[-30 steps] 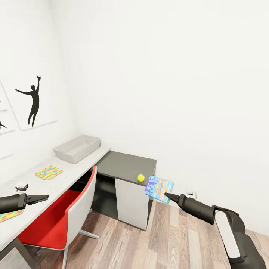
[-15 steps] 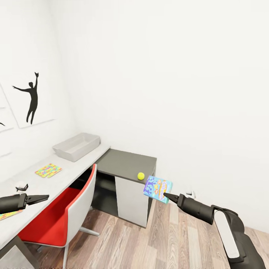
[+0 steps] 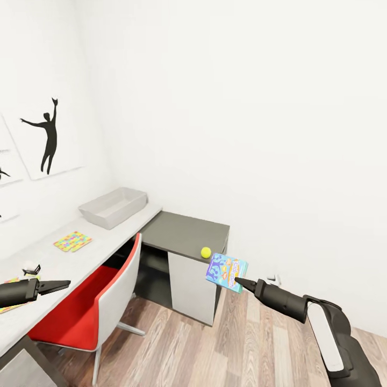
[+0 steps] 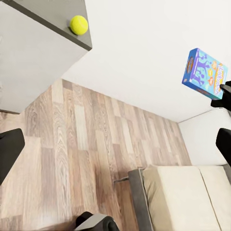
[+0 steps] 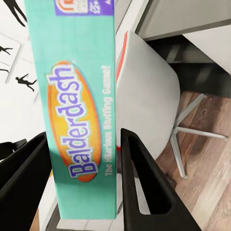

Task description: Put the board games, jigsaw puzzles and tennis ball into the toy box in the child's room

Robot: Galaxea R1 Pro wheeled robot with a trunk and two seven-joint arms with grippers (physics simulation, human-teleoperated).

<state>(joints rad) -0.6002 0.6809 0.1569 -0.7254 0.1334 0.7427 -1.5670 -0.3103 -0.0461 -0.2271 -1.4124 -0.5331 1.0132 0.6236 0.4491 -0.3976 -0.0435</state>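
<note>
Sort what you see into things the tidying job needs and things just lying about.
Job:
board game, held in right gripper
tennis ball
jigsaw puzzle
toy box
table

Just there:
red chair
silhouette print

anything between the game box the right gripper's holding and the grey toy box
Yes. The board game in the right gripper hangs off the desk's corner; dark corner top lies between it and the toy box, with the tennis ball near the edge.

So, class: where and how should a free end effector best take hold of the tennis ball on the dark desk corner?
Probably from above, fingers closing across the middle of the tennis ball. It is round, so any width serves, and it sits near the front edge of the dark corner section, with open top around it; a sideways push might roll it off.
</note>
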